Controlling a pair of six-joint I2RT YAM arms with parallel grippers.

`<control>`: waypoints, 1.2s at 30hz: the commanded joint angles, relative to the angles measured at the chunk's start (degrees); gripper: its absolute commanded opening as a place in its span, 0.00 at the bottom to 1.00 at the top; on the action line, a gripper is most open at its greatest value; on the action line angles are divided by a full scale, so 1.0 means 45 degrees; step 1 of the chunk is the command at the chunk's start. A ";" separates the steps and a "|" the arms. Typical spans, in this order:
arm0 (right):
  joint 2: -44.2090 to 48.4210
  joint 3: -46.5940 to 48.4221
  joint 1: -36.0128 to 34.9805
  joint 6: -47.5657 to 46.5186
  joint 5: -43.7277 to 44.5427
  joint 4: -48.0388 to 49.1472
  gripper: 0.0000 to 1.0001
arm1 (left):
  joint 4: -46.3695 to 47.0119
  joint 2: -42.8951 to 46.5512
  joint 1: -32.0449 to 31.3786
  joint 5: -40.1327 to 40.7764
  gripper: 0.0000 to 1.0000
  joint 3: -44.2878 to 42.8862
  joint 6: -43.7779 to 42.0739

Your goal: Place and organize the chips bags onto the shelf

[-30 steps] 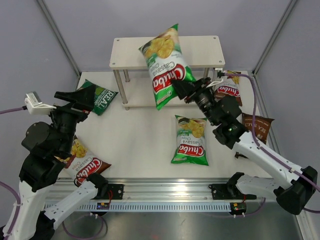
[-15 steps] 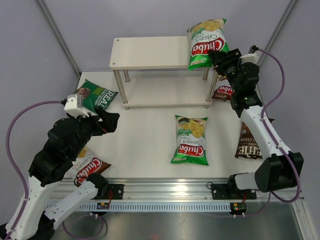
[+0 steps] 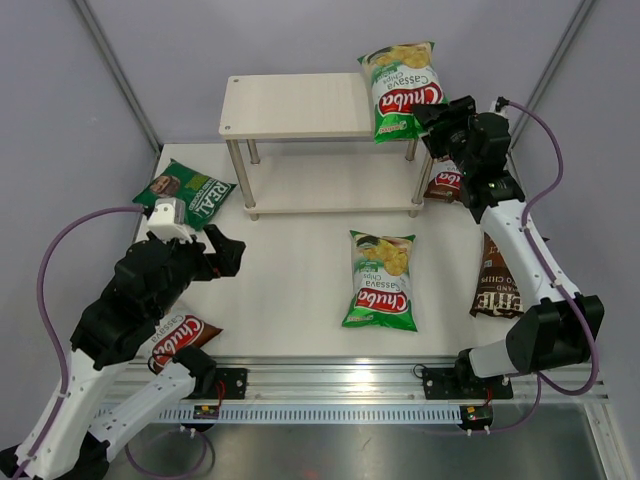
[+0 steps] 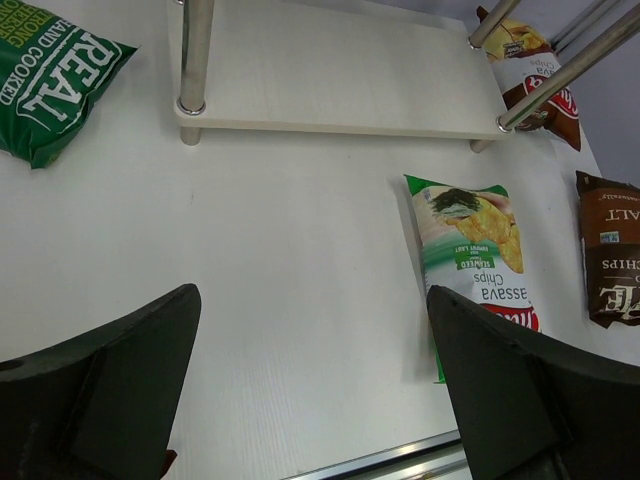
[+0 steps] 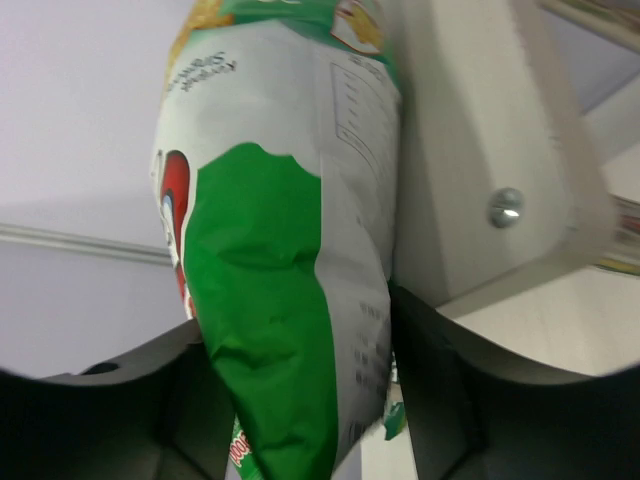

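Observation:
My right gripper is letting go of a bright green Chuba bag, upright over the right end of the shelf's top board; the bag fills the right wrist view. A second bright green Chuba bag lies flat mid-table, also in the left wrist view. My left gripper is open and empty, high over the table's left part. The dark green REAL bag lies left of the shelf. A brown-red Chuba bag lies under my left arm, another by the shelf's right legs. The dark brown bag lies at right.
The shelf's lower board and silver legs show in the left wrist view. Grey walls close the back and sides. A metal rail runs along the table's near edge.
My right gripper swung the green Chuba bag from in front of the shelf to its top right end, then shifted it slightly left. My left arm lowered and turned toward the table's middle.

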State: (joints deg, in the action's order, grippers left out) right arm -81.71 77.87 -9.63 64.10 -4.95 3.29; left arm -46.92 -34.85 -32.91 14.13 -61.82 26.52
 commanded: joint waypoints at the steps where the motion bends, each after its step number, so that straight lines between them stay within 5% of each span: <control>1: 0.0306 0.0606 -0.0028 0.0463 0.1020 -0.2291 0.67 | 0.0407 0.0225 -0.0031 -0.0210 0.99 0.0047 -0.0328; 7: 0.1282 -0.0193 -0.0107 0.1438 0.2581 -0.2897 0.72 | 0.0406 0.0186 -0.0031 -0.0249 0.99 0.0203 -0.0250; 12: 0.1849 -0.0584 -0.0321 0.2260 0.3637 -0.3153 0.48 | 0.0367 0.0205 -0.0031 -0.0328 0.99 0.0242 -0.0133; 21: 0.1401 -0.0487 -0.0380 0.3139 0.4439 -0.2879 0.34 | 0.0289 0.0264 -0.0031 -0.0269 0.99 0.0301 -0.0132; 32: 0.0698 0.0313 -0.1102 0.3062 0.5319 -0.3056 0.34 | 0.0445 0.0284 -0.0031 -0.0288 0.99 0.0613 -0.0035; 36: 0.0756 0.0470 -0.1336 0.2769 0.5416 -0.3036 0.52 | 0.0367 0.0323 -0.0031 -0.0289 0.99 0.0672 -0.0054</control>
State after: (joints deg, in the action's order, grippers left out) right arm -78.08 77.78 -14.46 77.97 16.38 -9.04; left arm -46.89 -33.78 -32.91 13.69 -59.20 26.55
